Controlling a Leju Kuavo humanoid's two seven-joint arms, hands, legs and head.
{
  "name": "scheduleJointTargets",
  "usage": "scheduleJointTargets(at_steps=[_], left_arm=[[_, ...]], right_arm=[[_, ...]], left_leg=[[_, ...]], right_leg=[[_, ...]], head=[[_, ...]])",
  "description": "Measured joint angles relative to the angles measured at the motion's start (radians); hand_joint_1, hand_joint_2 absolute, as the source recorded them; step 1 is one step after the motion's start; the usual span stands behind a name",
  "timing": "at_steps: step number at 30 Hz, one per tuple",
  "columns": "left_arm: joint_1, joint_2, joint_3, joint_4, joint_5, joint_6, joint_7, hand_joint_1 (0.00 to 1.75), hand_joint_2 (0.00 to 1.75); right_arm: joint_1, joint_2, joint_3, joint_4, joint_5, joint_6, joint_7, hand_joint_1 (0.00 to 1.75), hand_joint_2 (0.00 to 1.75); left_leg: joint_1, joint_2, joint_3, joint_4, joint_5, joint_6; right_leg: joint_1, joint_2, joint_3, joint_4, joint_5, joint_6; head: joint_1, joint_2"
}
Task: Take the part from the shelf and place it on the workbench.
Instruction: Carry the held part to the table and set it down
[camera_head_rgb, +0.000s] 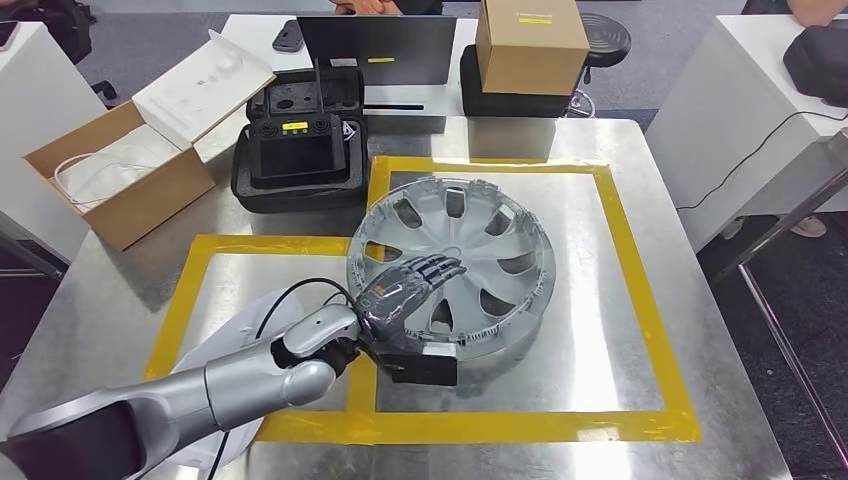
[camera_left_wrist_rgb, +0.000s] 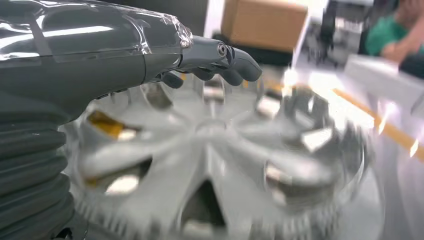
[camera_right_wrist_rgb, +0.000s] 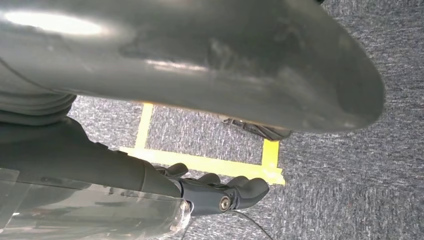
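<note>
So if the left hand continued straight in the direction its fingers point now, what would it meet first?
The left hand hovers over the silver plastic wheel cover, fingers pointing across its spokes. Going straight on, it would probably pass over the hub and meet the far raised rim first, though height is unclear.

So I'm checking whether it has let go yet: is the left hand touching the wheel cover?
Cannot tell. In the head view the left hand overlaps the wheel cover; the left wrist view shows its fingers extended above the blurred cover, with neither contact nor gap plain.

left arm (camera_head_rgb: 200, 395): silver, black cable | left hand (camera_head_rgb: 405, 300): grey, clear film | fingers (camera_head_rgb: 440, 268): dark
</note>
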Motion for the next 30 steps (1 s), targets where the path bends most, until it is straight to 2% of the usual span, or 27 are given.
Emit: scheduleJointTargets(at_steps=[5, 7, 9, 12, 15, 21, 27, 30], left_arm=[[0.025, -0.007, 0.034, -0.003, -0.009, 0.111, -0.039, 0.0, 1.75], [0.052, -0.017, 0.064, -0.011, 0.034, 0.208, -0.105, 0.0, 0.87], [0.091, -0.035, 0.107, -0.028, 0.125, 0.319, -0.211, 0.0, 0.0], [0.16, -0.068, 0.179, -0.084, 0.254, 0.442, -0.379, 0.0, 0.0], [0.222, -0.103, 0.232, -0.176, 0.261, 0.495, -0.45, 0.0, 0.0], [0.291, -0.147, 0.28, -0.362, 0.208, 0.503, -0.436, 0.0, 0.0], [0.309, -0.159, 0.304, -0.438, 0.206, 0.504, -0.439, 0.0, 0.0], [0.327, -0.169, 0.319, -0.464, 0.146, 0.508, -0.457, 0.0, 0.0]], right_arm=[[0.0, 0.001, 0.0, 0.0, -0.002, -0.001, 0.0, 0.0, 0.0], [0.001, 0.002, 0.0, 0.0, -0.003, -0.002, 0.0, 0.0, 0.0], [0.003, 0.002, 0.0, 0.0, -0.006, -0.006, -0.002, 0.0, 0.0], [0.009, 0.004, 0.0, 0.0, -0.013, -0.016, -0.006, 0.0, 0.0], [0.018, 0.005, 0.0, 0.0, -0.026, -0.028, -0.014, 0.0, 0.0], [0.03, 0.006, -0.001, 0.0, -0.036, -0.036, -0.026, 0.0, 0.0], [0.031, 0.007, -0.001, 0.0, -0.038, -0.036, -0.026, 0.0, 0.0], [0.033, 0.007, -0.002, 0.0, -0.052, -0.042, -0.035, 0.0, 0.0]], left_leg=[[0.0, 0.0, 0.0, 0.0, 0.0, 0.0], [0.0, 0.0, 0.0, 0.0, 0.0, 0.0], [0.0, 0.0, 0.0, 0.0, 0.0, 0.0], [0.0, 0.0, 0.0, 0.0, 0.0, 0.0], [0.0, -0.001, 0.0, 0.0, 0.0, 0.0], [0.0, -0.001, 0.0, 0.0, 0.0, 0.0], [0.0, -0.001, 0.001, 0.0, 0.0, 0.0], [0.0, 0.0, 0.002, 0.0, 0.0, 0.0]], right_leg=[[0.0, 0.0, 0.0, 0.0, 0.0, 0.0], [0.0, 0.0, 0.0, 0.0, 0.0, 0.0], [0.0, 0.001, 0.0, 0.0, 0.0, 0.0], [0.0, 0.0, 0.0, 0.0, 0.0, 0.0], [0.0, 0.0, 0.0, 0.0, -0.001, 0.0], [0.0, -0.001, 0.001, 0.0, 0.0, 0.0], [0.0, -0.001, 0.001, 0.0, 0.0, 0.001], [0.0, -0.001, 0.001, 0.0, 0.0, 0.001]], head=[[0.0, 0.0], [0.0, 0.0], [0.0, 0.0], [0.0, 0.0], [0.0, 0.0], [0.0, 0.0], [0.0, 0.0], [0.0, 0.0]])
